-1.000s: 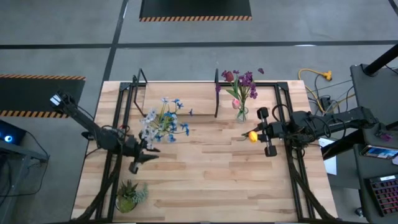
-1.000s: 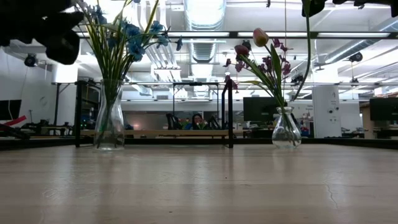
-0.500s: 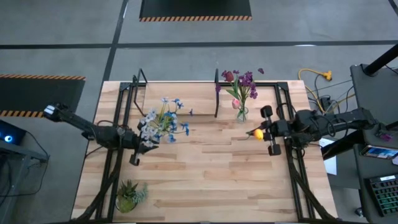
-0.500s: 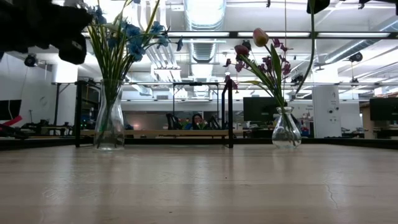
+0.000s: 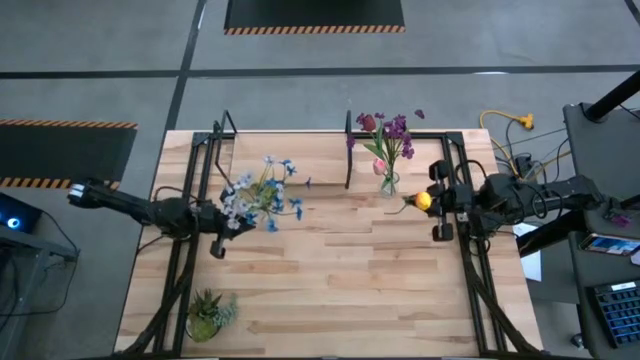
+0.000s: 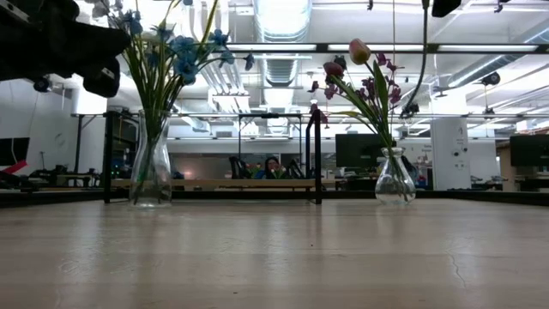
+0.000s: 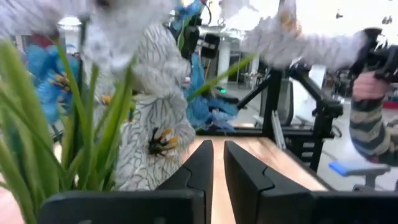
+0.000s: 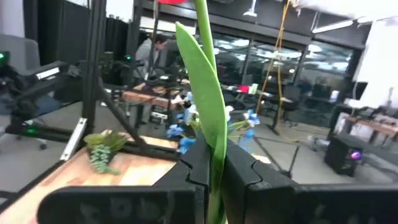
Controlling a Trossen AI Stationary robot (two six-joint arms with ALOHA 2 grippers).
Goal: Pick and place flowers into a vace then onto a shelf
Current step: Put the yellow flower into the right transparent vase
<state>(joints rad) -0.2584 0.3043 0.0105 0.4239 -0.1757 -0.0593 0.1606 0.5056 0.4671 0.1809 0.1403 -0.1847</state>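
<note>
On the table, seen from above, the shelf lies along the far edge with black brackets at its ends. Just in front of the shelf's left half stands a vase of blue and white flowers; the left gripper sits at the blooms' near-left side, its fingers nearly together. Off the shelf's right end stands a vase of purple and pink flowers. The right gripper is to the right of that vase, clamped on a yellow flower. A potted plant stands well in front of the shelf, at the near left corner.

In the low view the blue bunch stands in a glass vase beside the shelf's left bracket, the dark left arm above it. The purple bunch's vase stands right of the middle bracket. A green stem hangs from the top edge above that vase.

In the left wrist view the fingers leave a thin gap with nothing between them, white and blue blooms close ahead.

In the right wrist view the fingers pinch a green stem with a leaf.
</note>
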